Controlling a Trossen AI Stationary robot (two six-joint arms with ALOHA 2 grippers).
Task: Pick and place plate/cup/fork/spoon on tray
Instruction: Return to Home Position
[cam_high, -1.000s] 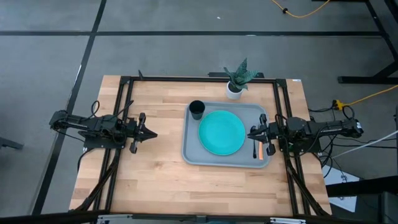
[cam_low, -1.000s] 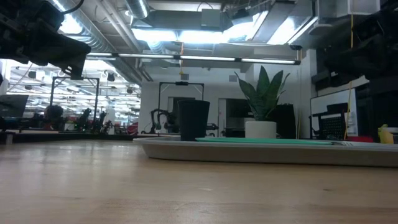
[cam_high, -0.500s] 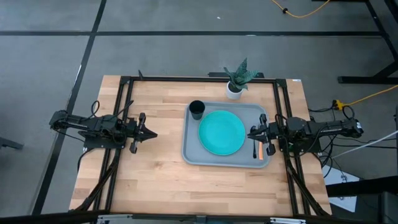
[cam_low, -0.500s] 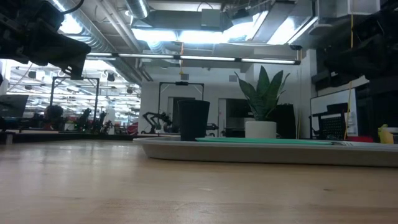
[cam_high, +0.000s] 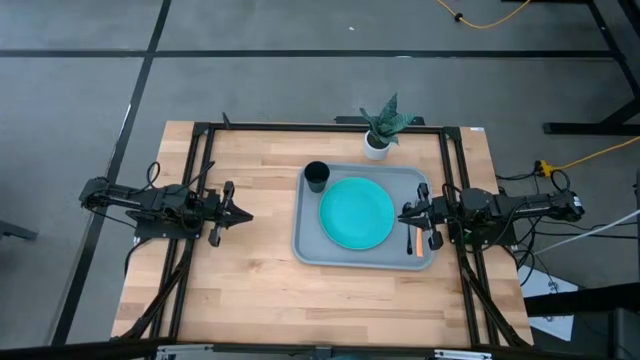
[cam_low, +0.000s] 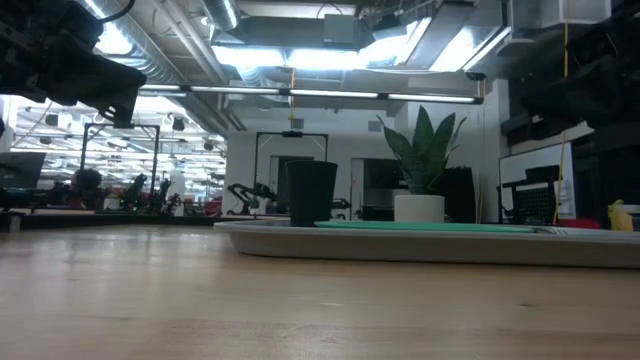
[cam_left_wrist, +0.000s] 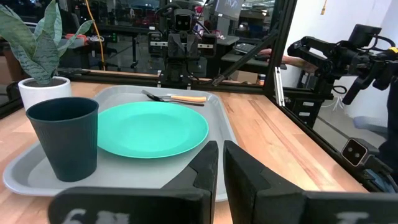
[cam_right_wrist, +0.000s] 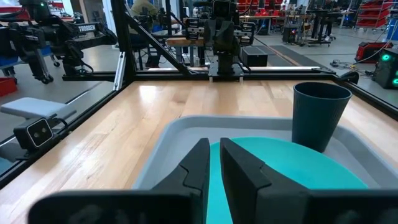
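Note:
The grey-blue tray (cam_high: 306, 236) lies on the right half of the table. On it rest the teal plate (cam_high: 356, 212), the black cup (cam_high: 317, 176) standing upright at its far left corner, and the tan-handled fork (cam_high: 419, 244) and the dark spoon (cam_high: 409, 240) side by side along its right rim. My left gripper (cam_high: 245, 214) is shut and empty over bare wood to the left of the tray. My right gripper (cam_high: 403, 215) is slightly open and empty over the tray's right edge, just beyond the cutlery. The left wrist view shows the cup (cam_left_wrist: 63, 137), the plate (cam_left_wrist: 152, 129) and the fork (cam_left_wrist: 186, 98).
A white pot with a green plant (cam_high: 380, 130) stands just beyond the tray's far edge. Black frame rails (cam_high: 200, 180) run along both sides of the table. Bare wood (cam_high: 250, 280) stretches left of and in front of the tray.

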